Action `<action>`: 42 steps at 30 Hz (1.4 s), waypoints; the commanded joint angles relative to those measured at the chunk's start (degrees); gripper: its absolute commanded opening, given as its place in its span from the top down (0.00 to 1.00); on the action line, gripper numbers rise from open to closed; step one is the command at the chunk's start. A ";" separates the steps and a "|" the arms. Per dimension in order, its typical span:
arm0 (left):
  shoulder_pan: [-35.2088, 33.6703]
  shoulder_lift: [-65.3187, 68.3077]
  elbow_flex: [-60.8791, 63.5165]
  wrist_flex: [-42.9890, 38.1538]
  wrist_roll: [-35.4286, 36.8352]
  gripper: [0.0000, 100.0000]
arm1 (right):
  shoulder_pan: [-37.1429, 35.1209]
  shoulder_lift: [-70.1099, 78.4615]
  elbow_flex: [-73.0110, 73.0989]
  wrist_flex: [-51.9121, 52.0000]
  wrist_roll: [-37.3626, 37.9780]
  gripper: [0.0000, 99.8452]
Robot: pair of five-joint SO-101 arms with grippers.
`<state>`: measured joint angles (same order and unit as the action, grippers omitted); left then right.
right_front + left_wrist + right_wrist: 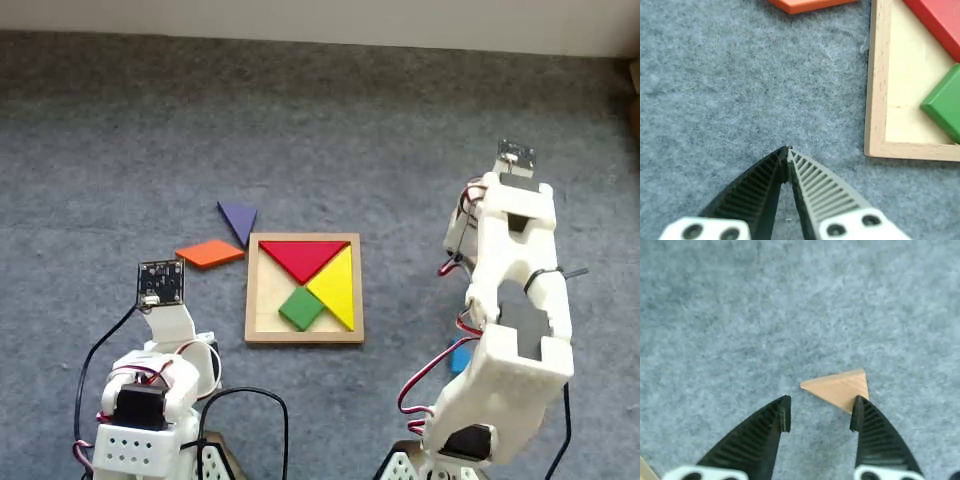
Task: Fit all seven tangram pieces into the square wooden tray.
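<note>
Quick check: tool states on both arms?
Left tool: closed, empty.
Right tool: open over a tan triangle, not gripping it.

The square tray of pale wood (304,338) has a tan rim and a cream floor. The red triangle piece (300,258), yellow triangle piece (338,285) and green square piece (301,308) are each one plain colour. So are the dark purple triangle piece (238,218) and the orange slanted four-sided piece (209,253). The felt table cover (120,140) is speckled grey. The bare wooden triangle (839,387) is light tan. A small half-hidden thing (459,357) is bright blue, maybe another piece. The left gripper (786,156) is black on one side and grey on the other.
</note>
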<state>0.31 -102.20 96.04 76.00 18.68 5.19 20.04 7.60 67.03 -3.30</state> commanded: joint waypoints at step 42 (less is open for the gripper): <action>0.66 -1.63 1.10 0.18 -0.18 0.99 | -13.49 -12.79 14.90 2.51 43.34 0.83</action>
<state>0.31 -102.20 96.04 76.00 18.68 -9.58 7.47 25.19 71.08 39.08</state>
